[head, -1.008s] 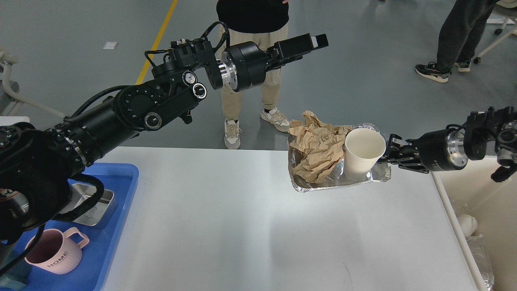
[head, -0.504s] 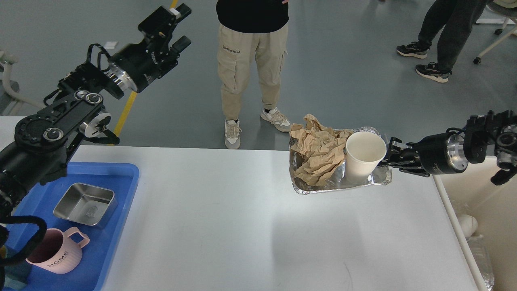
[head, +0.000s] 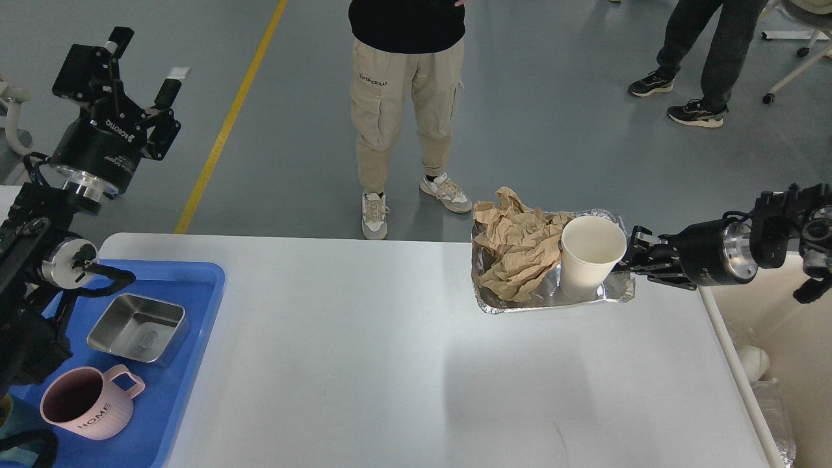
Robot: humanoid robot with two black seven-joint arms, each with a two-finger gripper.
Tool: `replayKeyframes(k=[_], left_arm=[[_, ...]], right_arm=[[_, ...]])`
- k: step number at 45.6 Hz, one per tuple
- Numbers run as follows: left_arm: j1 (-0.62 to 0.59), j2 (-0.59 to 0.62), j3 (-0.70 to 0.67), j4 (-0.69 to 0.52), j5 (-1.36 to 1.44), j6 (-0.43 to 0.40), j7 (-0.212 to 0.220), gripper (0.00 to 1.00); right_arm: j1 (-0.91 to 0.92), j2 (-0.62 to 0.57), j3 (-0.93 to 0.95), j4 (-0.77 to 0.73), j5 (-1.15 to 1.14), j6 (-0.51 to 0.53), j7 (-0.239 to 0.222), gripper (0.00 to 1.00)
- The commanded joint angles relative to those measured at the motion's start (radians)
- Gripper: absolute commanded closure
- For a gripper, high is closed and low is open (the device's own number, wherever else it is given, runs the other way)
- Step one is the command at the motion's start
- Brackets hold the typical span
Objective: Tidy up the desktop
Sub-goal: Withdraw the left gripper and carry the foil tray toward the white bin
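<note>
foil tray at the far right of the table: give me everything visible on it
The foil tray is a shallow rectangular pan of crinkled silver foil with a rolled, dented rim. It holds crumpled brown paper on its left and an upright, seemingly empty white paper cup on its right. It is over the desktop's far right edge. The right gripper meets its right rim; the grip is hidden behind the cup.

Tray point(head: 195, 305) on desktop point(head: 390, 364) left, foil pan point(head: 552, 300) far right, bin point(head: 780, 325) beyond right edge

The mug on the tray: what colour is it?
Pink, with dark "HOME" lettering; the mug shows in the head view.
</note>
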Motion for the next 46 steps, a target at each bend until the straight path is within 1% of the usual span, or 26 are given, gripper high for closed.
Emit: replayKeyframes(k=[1,6,9,17,23,29,37,46], left_arm=[[0.073,-0.015,-0.045,0.001,-0.08,-0.047,0.034,0.03],[0.137,-0.018,-0.052,0.001,-0.177,-0.093,0.036,0.03],[0.166,-0.027,-0.06,0.001,-0.206,-0.104,0.034,0.03],[0.224,-0.055,-0.125,0.004,-0.212,-0.156,0.034,0.03],[0.241,-0.064,-0.12,0.011,-0.212,-0.161,0.034,0.03],[0.241,-0.065,-0.114,0.011,-0.212,-0.165,0.034,0.03],[0.243,-0.061,-0.106,0.011,-0.211,-0.165,0.036,0.03],[0.251,-0.058,-0.099,0.007,-0.211,-0.176,0.036,0.03]], right_arm=[[-0.006,-0.011,0.002,0.0,0.002,-0.001,0.0,1.0],[-0.011,-0.019,0.002,0.0,0.002,-0.003,0.0,1.0],[-0.02,-0.026,0.003,0.0,0.003,-0.004,0.0,1.0],[-0.036,-0.059,0.003,0.0,0.015,-0.014,-0.002,1.0],[-0.062,-0.091,0.006,0.0,0.035,-0.03,-0.006,1.0],[-0.103,-0.126,0.003,0.0,0.11,-0.064,-0.008,1.0],[-0.149,-0.201,0.006,-0.006,0.155,-0.093,-0.008,1.0],[-0.183,-0.238,-0.004,-0.089,0.233,-0.11,-0.008,1.0]])
